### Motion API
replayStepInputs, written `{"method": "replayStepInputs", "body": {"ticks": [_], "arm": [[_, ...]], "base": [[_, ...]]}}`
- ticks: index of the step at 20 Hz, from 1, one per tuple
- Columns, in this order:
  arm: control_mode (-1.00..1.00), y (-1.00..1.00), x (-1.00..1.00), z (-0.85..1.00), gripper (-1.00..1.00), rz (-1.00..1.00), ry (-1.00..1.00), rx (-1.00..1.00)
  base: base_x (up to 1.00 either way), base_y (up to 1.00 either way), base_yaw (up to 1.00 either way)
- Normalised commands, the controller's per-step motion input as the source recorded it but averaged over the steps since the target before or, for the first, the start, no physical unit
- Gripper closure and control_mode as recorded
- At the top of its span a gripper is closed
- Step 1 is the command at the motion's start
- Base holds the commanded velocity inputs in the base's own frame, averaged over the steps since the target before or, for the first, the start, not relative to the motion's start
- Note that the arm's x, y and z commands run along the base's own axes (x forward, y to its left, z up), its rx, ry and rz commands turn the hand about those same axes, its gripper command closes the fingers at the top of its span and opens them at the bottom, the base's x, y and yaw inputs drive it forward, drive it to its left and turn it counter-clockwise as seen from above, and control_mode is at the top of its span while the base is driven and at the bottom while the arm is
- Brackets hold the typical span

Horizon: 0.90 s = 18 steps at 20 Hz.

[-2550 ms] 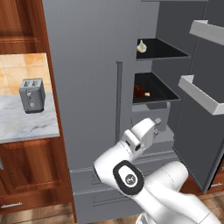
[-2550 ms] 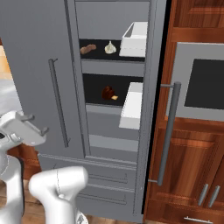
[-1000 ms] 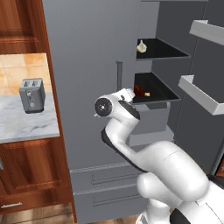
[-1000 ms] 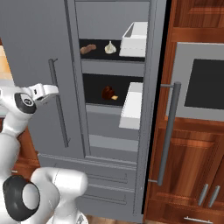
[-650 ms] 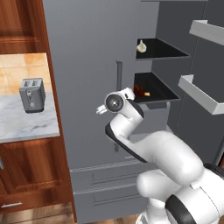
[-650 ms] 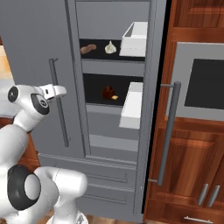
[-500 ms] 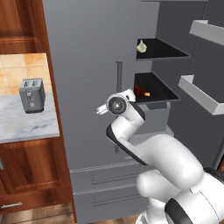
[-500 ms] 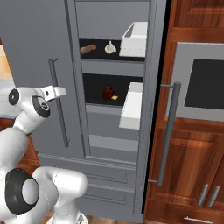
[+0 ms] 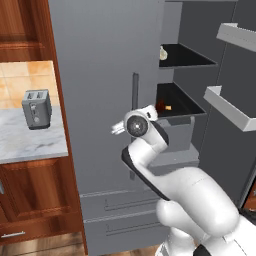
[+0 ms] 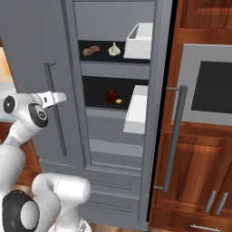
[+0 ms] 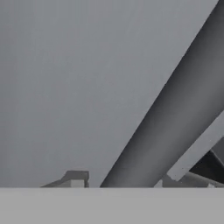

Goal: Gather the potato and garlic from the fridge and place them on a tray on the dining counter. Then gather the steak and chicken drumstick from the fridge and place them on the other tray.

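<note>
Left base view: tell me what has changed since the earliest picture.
The gripper has risen from low in front of the tall grey fridge to the left door's long vertical bar handle. The small off-white garlic bulb and silver toaster stayed put.

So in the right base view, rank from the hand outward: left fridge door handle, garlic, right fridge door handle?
1. Left fridge door handle, right beside the hand.
2. Garlic, up on the top shelf.
3. Right fridge door handle, far right.

You have one fridge (image 10: 108, 54) with two bar handles (image 10: 55, 108) and two white door bins (image 10: 138, 41). Inside you count one garlic (image 10: 114, 49) and one potato (image 10: 91, 50). One toaster (image 9: 36, 108) sits outside.
</note>
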Motion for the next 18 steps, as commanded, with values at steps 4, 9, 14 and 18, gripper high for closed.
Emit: {"method": "replayStepInputs", "body": {"ticks": [4, 9, 14, 18], "arm": [[-1.0, 0.37, -1.0, -0.13, 1.0, 0.0, 0.0, 0.0], [-1.0, 0.39, -1.0, -0.23, 1.0, 0.0, 0.02, 0.0], [-1.0, 0.33, -1.0, -0.03, 1.0, -0.21, 0.12, 0.04], [-1.0, 0.11, -0.41, 0.0, 1.0, -0.17, 0.1, 0.02]], "base": [[0.0, 0.0, 0.0], [0.0, 0.0, 0.0], [0.0, 0.0, 0.0], [0.0, 0.0, 0.0]]}}
